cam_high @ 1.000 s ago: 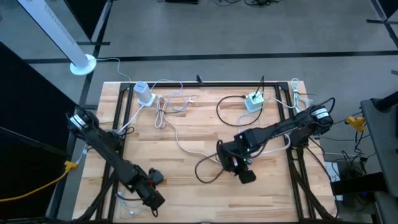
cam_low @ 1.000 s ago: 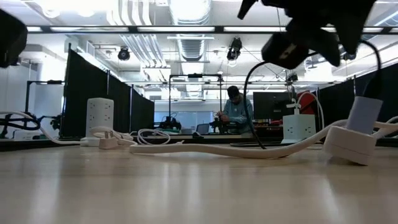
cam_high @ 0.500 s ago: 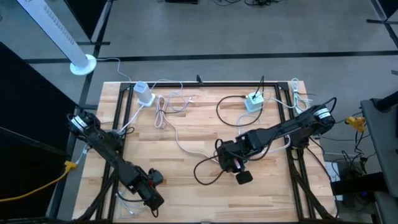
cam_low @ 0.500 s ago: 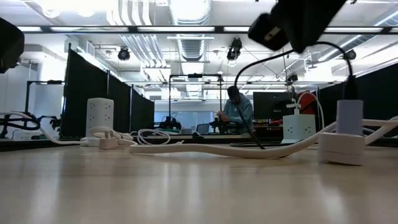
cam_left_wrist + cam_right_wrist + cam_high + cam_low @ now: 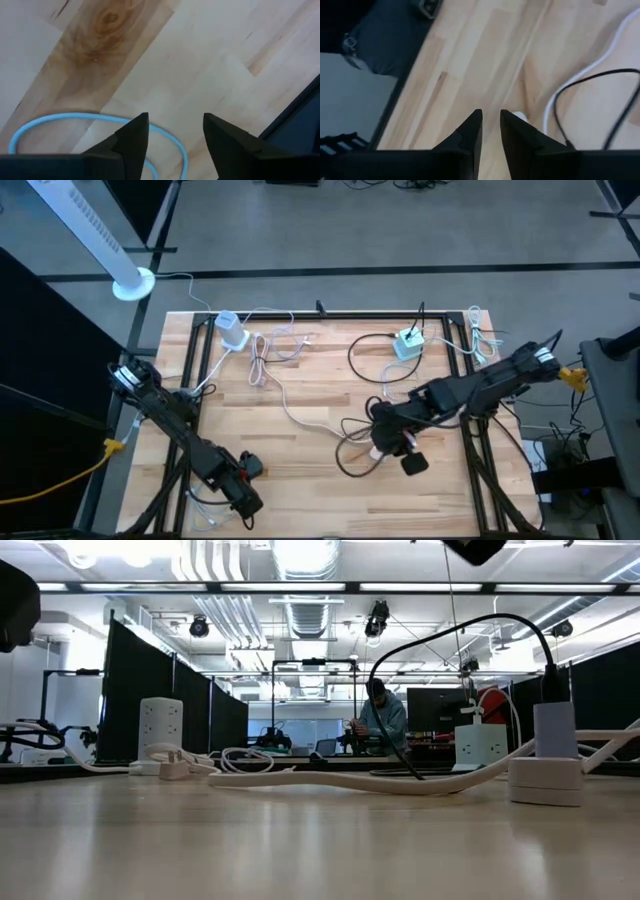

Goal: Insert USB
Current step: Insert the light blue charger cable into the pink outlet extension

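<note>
While we scan for brands or labels, nothing readable shows on any item; the writing is too small to make out.

Right tool (image 5: 393, 448) hangs over the bench's (image 5: 300, 490) right-centre near side, above a loop of black cable (image 5: 360, 465). Its fingers (image 5: 470, 131) sit almost pressed together with a thin slit between, pinching nothing we can see. In the right wrist view a white cable (image 5: 585, 70) and the black cable (image 5: 600, 100) lie beyond the fingers.

Low view: a white adapter block (image 5: 545, 780) stands upright on the bench at the right, a pale plug body with the black cable (image 5: 450, 635) arching up out of it. We cannot tell whether a USB plug is seated.

Far right side holds a small green-white charger (image 5: 407, 342); far left has a white power cube (image 5: 231, 330) with coiled white cords (image 5: 262, 358).

Left tool (image 5: 245, 480) is parked at the near left edge, fingers (image 5: 131, 135) spread, over a light-blue cable (image 5: 90, 120).

Open room: the bench centre and near-centre strip are bare wood. A black frame (image 5: 320, 315) runs along the bench edges. A person (image 5: 380, 720) stands far behind in the room.
</note>
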Tool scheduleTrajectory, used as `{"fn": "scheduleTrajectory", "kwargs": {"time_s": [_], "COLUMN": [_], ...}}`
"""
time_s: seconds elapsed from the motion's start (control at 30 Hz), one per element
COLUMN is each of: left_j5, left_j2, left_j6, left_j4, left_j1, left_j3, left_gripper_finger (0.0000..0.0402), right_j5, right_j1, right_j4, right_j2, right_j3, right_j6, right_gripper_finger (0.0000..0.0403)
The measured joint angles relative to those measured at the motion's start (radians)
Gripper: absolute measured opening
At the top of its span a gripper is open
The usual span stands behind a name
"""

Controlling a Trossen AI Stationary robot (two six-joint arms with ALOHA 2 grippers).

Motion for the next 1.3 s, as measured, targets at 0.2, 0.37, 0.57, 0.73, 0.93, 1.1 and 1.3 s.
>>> {"fn": "scheduleTrajectory", "kwargs": {"time_s": [0.2, 0.37, 0.57, 0.73, 0.93, 1.1, 1.3], "left_j5": [-0.008, -0.008, 0.235, 0.256, 0.213, 0.152, 0.162], "left_j2": [0.0, 0.0, 0.0, -0.001, 0.001, 0.009, 0.082], "left_j6": [-0.003, -0.015, -0.046, -0.115, -0.201, -0.245, -0.284], "left_j4": [0.009, 0.009, -0.008, -0.006, -0.003, 0.006, 0.012], "left_j1": [0.0, 0.0, 0.002, 0.0, -0.002, -0.014, -0.033], "left_j3": [0.0, 0.0, 0.0, 0.0, -0.001, -0.002, -0.004], "left_gripper_finger": [0.0193, 0.0188, 0.0171, 0.0159, 0.0171, 0.0201, 0.023], "right_j5": [0.113, 0.293, 0.436, 0.472, 0.47, 0.465, 0.462], "right_j1": [0.061, 0.081, 0.083, 0.083, 0.085, 0.085, 0.085], "right_j4": [-0.046, -0.19, -0.199, -0.179, -0.168, -0.166, -0.148], "right_j2": [-0.033, -0.057, -0.08, -0.078, -0.077, -0.077, -0.077], "right_j3": [-0.013, -0.02, -0.035, -0.049, -0.108, -0.161, -0.211], "right_j6": [0.077, 0.185, 0.194, 0.196, 0.243, 0.274, 0.295], "right_gripper_finger": [0.0042, 0.0036, 0.0039, 0.0044, 0.0038, 0.0033, 0.0034]}}
